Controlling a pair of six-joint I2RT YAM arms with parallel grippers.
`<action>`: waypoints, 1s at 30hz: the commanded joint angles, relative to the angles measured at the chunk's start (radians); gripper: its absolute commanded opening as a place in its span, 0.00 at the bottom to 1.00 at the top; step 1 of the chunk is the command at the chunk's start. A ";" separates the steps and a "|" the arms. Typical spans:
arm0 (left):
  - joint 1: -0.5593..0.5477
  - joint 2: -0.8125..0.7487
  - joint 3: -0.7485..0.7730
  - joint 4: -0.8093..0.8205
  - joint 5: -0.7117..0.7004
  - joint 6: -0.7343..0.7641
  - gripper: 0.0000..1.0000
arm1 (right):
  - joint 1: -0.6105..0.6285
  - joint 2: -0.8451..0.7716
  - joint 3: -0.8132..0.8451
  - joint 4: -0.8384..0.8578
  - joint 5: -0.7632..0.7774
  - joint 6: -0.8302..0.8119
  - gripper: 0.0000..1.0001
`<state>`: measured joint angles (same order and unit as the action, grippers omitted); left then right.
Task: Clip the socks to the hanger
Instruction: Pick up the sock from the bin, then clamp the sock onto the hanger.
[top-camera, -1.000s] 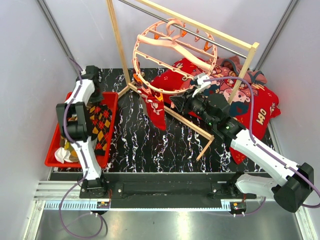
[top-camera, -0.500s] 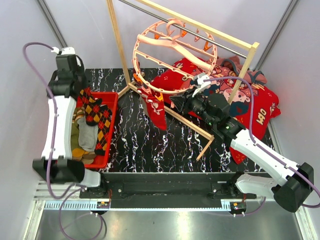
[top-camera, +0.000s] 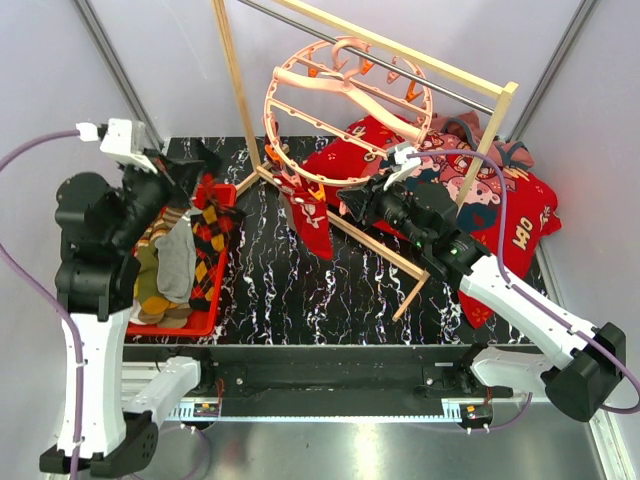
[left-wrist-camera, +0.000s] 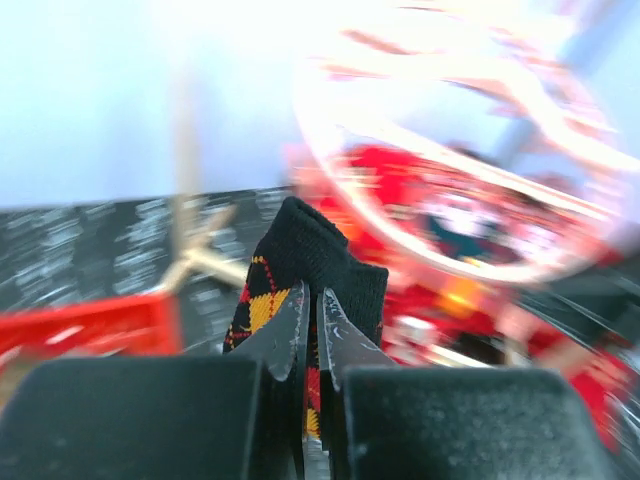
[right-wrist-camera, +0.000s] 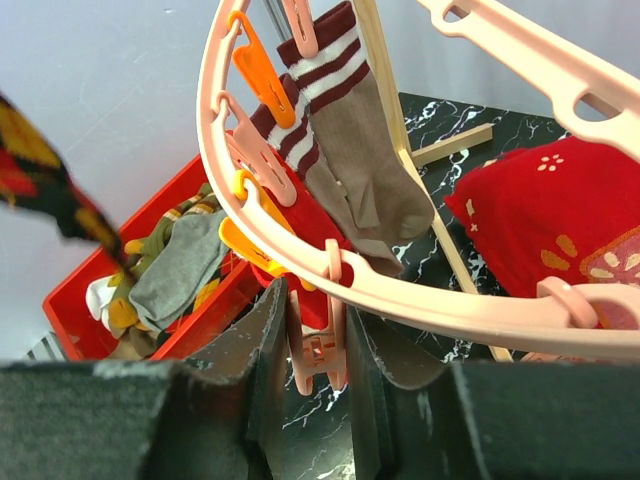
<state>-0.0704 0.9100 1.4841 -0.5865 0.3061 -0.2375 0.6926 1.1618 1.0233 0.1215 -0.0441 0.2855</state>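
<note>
Top view: bright, even overhead light, sharp, soft shadows on bench (top-camera: 280, 290). Left wrist view: heavy motion blur, bkgd blown out; only left claw (left-wrist-camera: 311, 300) + argyle sock (left-wrist-camera: 322, 245) semi-sharp. Right wrist view: well lit, crisp; clip (right-wrist-camera: 316, 352) in right claw (right-wrist-camera: 312, 305) in focus.

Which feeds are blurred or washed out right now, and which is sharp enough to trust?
Left wrist: background smeared and blown out up top, hanger a pale streak; only the argyle sock in the left tool is sharp. Right wrist: crisp on the clip; the argyle sock at its left edge is blurred. Top external: sharp, evenly lit.
</note>
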 joint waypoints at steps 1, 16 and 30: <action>-0.113 -0.051 -0.155 0.253 0.223 -0.130 0.00 | -0.002 0.018 0.049 -0.029 0.001 0.049 0.07; -0.718 0.021 -0.633 0.991 -0.120 -0.187 0.00 | -0.004 0.030 0.089 -0.042 0.009 0.103 0.06; -0.743 0.191 -0.820 1.289 -0.271 -0.341 0.00 | -0.002 -0.017 0.098 -0.063 0.039 0.050 0.06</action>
<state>-0.8112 1.0904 0.6739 0.5201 0.1070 -0.5209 0.6926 1.1736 1.0756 0.0616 -0.0280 0.3523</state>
